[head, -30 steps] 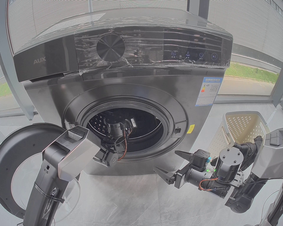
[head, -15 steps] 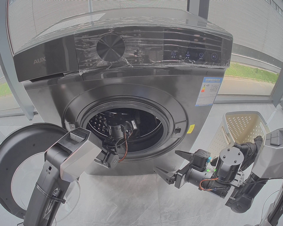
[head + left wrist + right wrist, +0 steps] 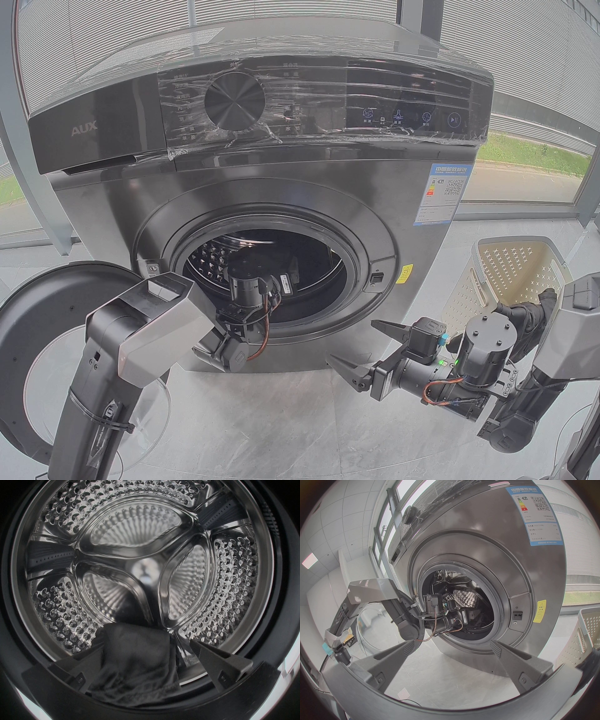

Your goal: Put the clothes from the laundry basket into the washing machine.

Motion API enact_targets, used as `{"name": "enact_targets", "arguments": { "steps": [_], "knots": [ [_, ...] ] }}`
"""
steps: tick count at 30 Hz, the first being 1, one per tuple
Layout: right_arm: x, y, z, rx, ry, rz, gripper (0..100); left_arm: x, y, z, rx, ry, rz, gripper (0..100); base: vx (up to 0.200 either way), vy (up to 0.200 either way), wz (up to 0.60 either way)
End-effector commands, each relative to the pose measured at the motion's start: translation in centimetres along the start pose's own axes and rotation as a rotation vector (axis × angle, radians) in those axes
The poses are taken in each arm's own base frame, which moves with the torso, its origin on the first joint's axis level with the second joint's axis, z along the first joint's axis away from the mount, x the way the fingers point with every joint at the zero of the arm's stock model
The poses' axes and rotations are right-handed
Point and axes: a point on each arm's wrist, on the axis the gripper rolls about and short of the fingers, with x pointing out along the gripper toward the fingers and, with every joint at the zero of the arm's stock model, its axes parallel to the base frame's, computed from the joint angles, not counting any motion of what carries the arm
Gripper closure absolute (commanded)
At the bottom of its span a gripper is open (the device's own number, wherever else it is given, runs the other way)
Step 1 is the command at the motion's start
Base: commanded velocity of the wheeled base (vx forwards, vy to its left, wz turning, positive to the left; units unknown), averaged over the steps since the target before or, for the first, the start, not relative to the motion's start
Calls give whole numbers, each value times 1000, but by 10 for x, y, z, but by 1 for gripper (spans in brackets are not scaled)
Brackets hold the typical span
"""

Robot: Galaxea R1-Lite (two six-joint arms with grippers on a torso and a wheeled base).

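The left tool (image 3: 146, 645) sits in the mouth of the washing machine (image 3: 112, 212), centre-left in the head view. Its 2 fingers are spread wide and grip nothing. A dark garment (image 3: 137, 664) lies slack between them on the low front of the drum (image 3: 225, 583), close to the door seal. The right tool (image 3: 350, 341), low and right of centre in the head view, is also spread and empty above the floor. At the far right stands the laundry basket (image 3: 522, 259), with a dark bundle of clothes (image 3: 528, 322) draped over its near rim, partly behind the right arm.

The fabric looks light, limp and shapeless, so it should sag and trail rather than hold any form. The best hold is probably a pinch on a raised, bunched fold at the top of the bundle, clenched fully. A grip on 1 thin edge would likely leave the rest dangling to catch on the rim or the seal. The garment in the drum lies near the lip and may slide out.
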Motion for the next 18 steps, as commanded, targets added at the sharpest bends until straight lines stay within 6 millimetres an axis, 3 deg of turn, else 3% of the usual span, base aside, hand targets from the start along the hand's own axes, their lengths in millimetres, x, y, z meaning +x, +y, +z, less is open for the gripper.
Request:
{"name": "enact_targets", "arguments": {
  "steps": [1,8,12,13,18],
  "knots": [
    [1,1,0,0,-3,3,0,-20,-3,1,58,66,-11,0,0,0,0],
    [0,7,0,-1,0,24,0,-4,16,-38,165,114,25,0,0,0,0],
    [1,6,-1,-1,1,21,0,9,19,-41,188,88,33,0,0,0,0],
    [1,6,-1,-1,1,21,0,11,21,-41,190,86,37,100,0,0,0],
    [1,5,0,0,-1,16,0,16,19,-34,169,58,35,100,0,0,0]
  ]
}}
